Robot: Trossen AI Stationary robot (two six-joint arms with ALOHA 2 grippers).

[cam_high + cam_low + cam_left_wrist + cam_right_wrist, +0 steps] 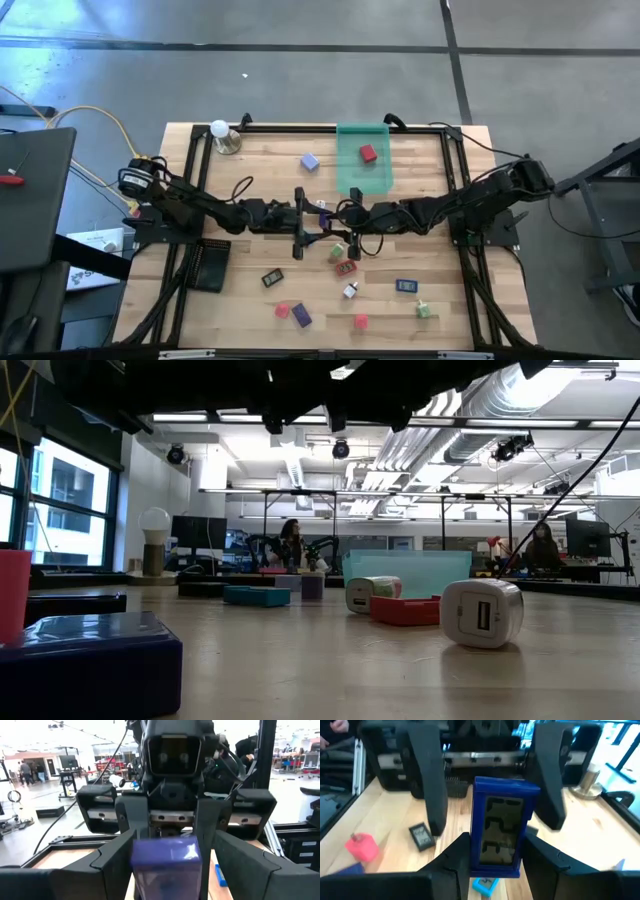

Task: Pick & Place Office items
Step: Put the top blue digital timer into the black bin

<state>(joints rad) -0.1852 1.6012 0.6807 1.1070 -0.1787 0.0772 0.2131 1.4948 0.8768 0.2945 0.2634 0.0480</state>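
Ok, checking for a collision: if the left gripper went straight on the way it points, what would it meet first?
The blue block, which stands between the left gripper's open jaws and is held by the right gripper. Right behind it, probably that gripper itself.

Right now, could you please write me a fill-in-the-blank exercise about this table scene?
1. The red block lies in the translucent ___ tray.
2. The left fingers stand open around the blue block, which the ___ arm grips.
3. In the high view, the white ball stands near the table's top ___ corner.

Missing words: green; right; left.
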